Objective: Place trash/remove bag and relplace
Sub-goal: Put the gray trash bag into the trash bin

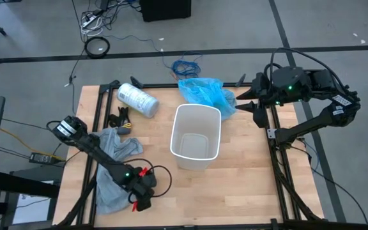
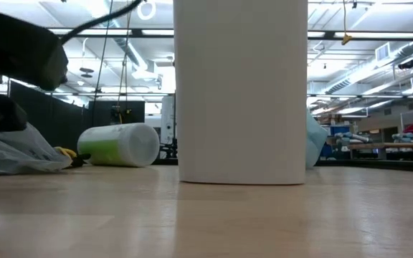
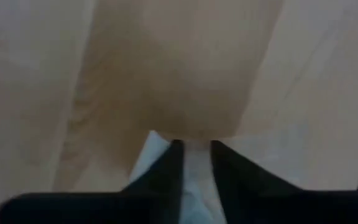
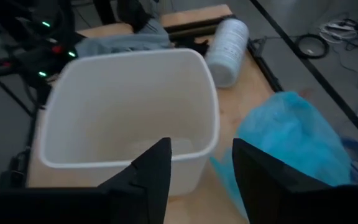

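Observation:
A white bin stands upright and empty mid-table. The light-blue bag lies crumpled on the table behind it, and shows beside the bin in the right wrist view. The grey replacement liner lies limp on the table's left side. My left gripper points steeply down at the liner's near end, fingers open with a narrow gap and pale plastic between them. My right gripper hangs open and empty, raised at the bin's far right. The trash is out of view. My left gripper comes at the grey liner from above, pointing steeply down, with a pale strip of its plastic between the two fingers. I cannot tell whether the fingers touch it. The liner lies slack on the table.
A white printed roll lies on its side at the far left, with a small black-and-yellow object near it. Bare wood lies in front of the bin and to its right. Black rails run along the table's left and near edges.

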